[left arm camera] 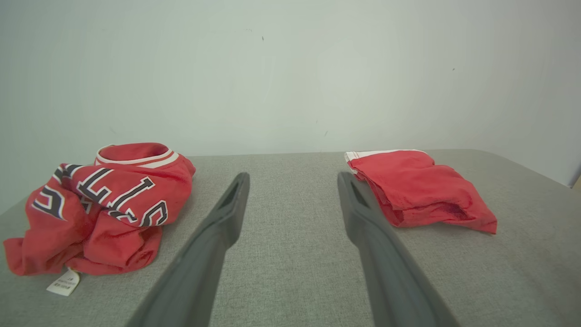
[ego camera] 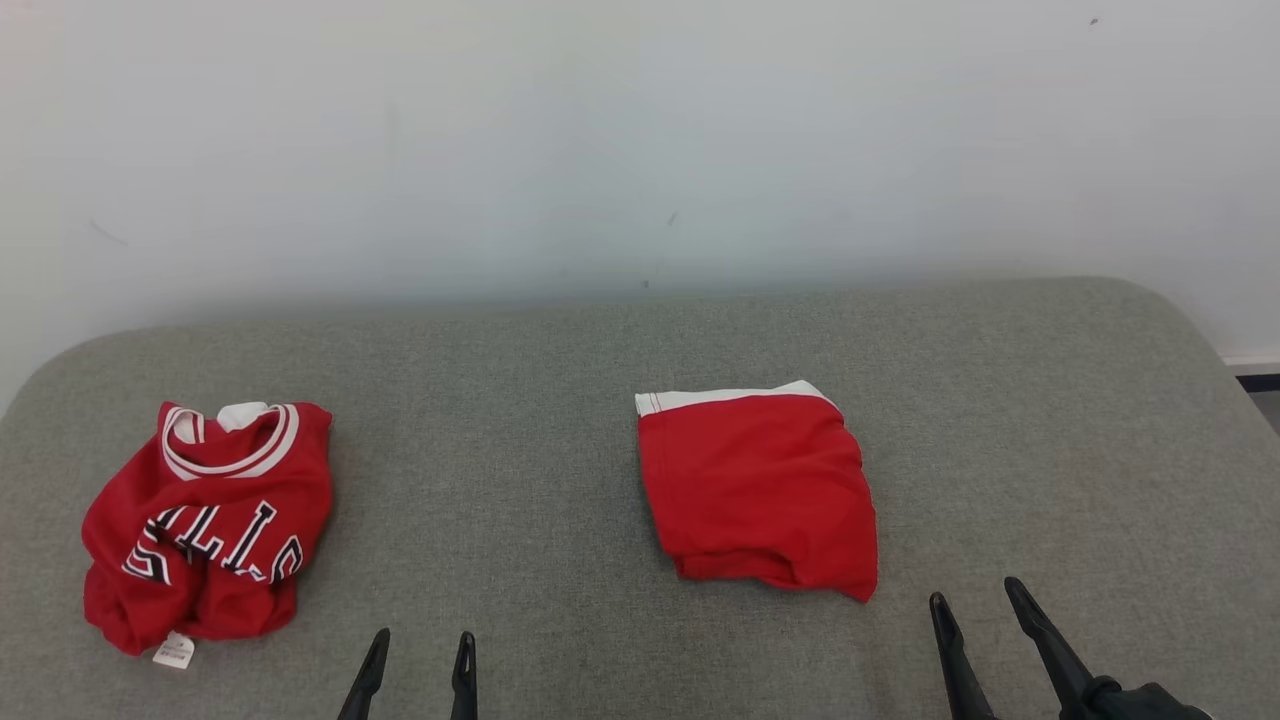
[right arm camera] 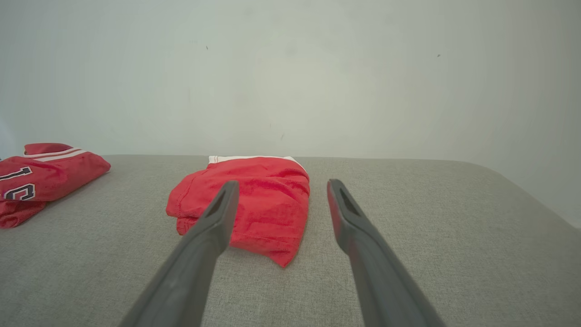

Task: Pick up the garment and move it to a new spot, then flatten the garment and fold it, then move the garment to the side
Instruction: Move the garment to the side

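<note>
The crumpled red jersey with black-and-white lettering (ego camera: 205,520), well apart from the folded red fabric garment with a white band (ego camera: 760,490) on that garment's left, buries part of its lettering in its own folds, so the word cannot be read whole. The print on the small white label (ego camera: 174,650) at the jersey's near hem is too small to read. In the right wrist view that picture's left edge cuts the jersey off.

Nearer than the folded garment, the head view's bottom edge cuts off the left gripper (ego camera: 423,637) and the right gripper (ego camera: 975,592) below their fingers. In the right wrist view one dark finger (right arm camera: 211,231) covers part of the folded garment's near side, and its under layers are hidden.
</note>
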Available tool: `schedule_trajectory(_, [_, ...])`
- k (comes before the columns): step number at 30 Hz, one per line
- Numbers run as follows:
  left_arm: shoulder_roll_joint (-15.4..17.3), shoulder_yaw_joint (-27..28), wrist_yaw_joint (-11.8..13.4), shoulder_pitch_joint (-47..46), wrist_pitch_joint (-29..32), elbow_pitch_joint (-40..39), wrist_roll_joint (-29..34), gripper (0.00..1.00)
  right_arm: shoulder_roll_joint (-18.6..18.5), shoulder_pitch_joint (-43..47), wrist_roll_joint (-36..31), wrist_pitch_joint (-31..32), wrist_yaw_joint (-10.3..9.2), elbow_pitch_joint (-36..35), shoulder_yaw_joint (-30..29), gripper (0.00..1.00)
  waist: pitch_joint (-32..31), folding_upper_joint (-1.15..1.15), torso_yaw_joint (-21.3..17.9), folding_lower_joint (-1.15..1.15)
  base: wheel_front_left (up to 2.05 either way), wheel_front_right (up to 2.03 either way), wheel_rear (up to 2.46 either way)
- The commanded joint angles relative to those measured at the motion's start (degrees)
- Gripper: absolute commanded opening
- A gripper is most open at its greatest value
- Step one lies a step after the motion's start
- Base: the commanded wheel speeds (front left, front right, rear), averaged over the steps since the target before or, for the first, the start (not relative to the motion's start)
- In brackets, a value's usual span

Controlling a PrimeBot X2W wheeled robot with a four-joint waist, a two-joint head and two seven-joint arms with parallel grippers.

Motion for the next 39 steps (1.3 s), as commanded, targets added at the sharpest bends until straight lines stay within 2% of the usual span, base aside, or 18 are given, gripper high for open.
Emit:
schedule_trajectory(1, [-0.1,-0.2,0.3,0.8,-0.1,0.2,-0.2,1.00,0.2,0.9,-0.1,0.0,-0.13,0.1,-0.2,1.00,-0.3,0.00,0.1,0.00,0.00,0.00,0.00])
schedule_trajectory(16, [-0.1,-1.4,0.5,1.0,-0.1,1.5,-0.9,1.00,0.9,1.6,0.1,0.0,-0.13,0.7,-0.2,1.00,-0.4,0.00,0.5,0.00,0.00,0.00,0.00])
schedule_trajectory(30, [-0.1,-2.1,0.1,0.5,-0.1,1.9,-0.8,1.00,-0.5,0.5,1.3,0.0,-0.13,2.7,0.8,1.00,0.3,0.00,1.4,0.00,0.00,0.00,0.00])
schedule_trajectory(37, [-0.1,-2.6,-0.5,-0.9,-0.1,1.7,-0.3,1.00,-2.1,-4.6,7.3,0.0,-0.13,6.3,1.7,1.00,2.8,0.00,2.7,0.00,0.00,0.00,0.00])
schedule_trajectory(39, [-0.1,-2.9,-0.6,-1.4,-0.1,1.8,-0.2,1.00,-2.3,-6.7,11.0,0.0,-0.13,7.9,2.2,1.00,3.6,0.00,3.1,0.00,0.00,0.00,0.00])
